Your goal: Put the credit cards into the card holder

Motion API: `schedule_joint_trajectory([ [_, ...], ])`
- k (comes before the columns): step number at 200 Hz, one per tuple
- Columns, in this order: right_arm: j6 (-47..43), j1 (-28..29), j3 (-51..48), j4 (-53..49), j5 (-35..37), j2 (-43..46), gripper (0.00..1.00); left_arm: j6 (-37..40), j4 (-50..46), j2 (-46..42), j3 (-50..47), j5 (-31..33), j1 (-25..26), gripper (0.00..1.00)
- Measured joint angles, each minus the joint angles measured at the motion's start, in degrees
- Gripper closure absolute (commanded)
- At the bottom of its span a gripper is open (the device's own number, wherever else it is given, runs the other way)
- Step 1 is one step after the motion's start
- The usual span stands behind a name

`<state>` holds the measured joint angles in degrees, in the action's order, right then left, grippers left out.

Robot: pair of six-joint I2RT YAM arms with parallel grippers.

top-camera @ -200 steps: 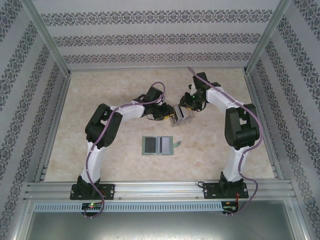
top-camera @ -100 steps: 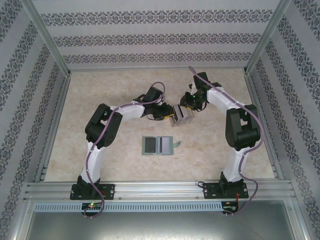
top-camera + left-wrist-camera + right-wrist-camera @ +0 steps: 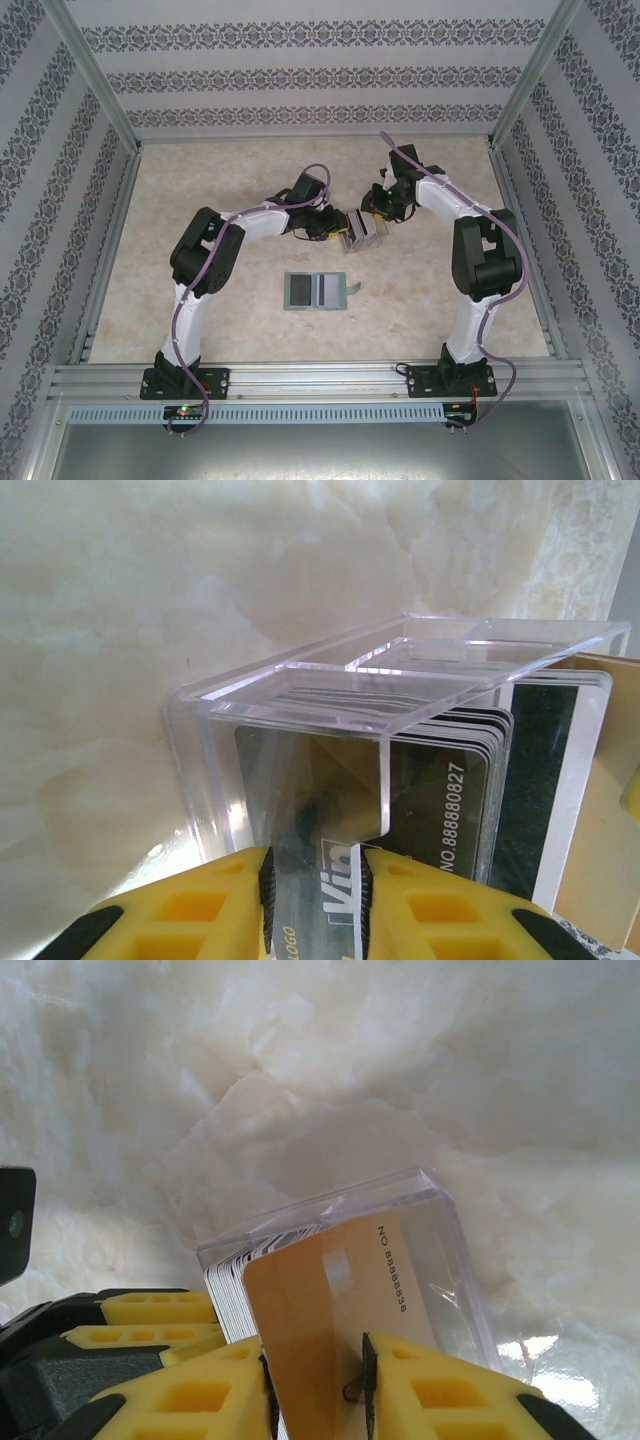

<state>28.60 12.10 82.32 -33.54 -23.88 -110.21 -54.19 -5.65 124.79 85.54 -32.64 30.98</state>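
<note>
A robot test cell in a lab rather than a lived-in room. Bare aluminium frame posts [image 3: 100, 85] rise at the left and right, and the walls [image 3: 320, 75] between them are flat panels papered in grey damask bands. The tabletop [image 3: 200, 170] is cream marble-look sheet. Along the near edge an aluminium rail [image 3: 320, 375] carries the bolted-down left arm [image 3: 205, 260] and right arm [image 3: 480, 260], with purple cables [image 3: 318, 168] looped along them and a perforated metal strip [image 3: 320, 412] just nearer
</note>
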Motion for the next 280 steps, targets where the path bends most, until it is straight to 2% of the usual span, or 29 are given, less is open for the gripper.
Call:
schedule_joint_trajectory([
  [192,1.53,-1.14,-2.23,2.14,-2.40,1.62,0.75,0.00,-0.02,0.24,0.22,-0.83,-0.26,0.72],
  [280,1.81,-1.40,-2.38,2.51,-2.78,1.86,0.73,0.00,-0.13,0.37,0.37,-1.27,-0.35,0.72],
])
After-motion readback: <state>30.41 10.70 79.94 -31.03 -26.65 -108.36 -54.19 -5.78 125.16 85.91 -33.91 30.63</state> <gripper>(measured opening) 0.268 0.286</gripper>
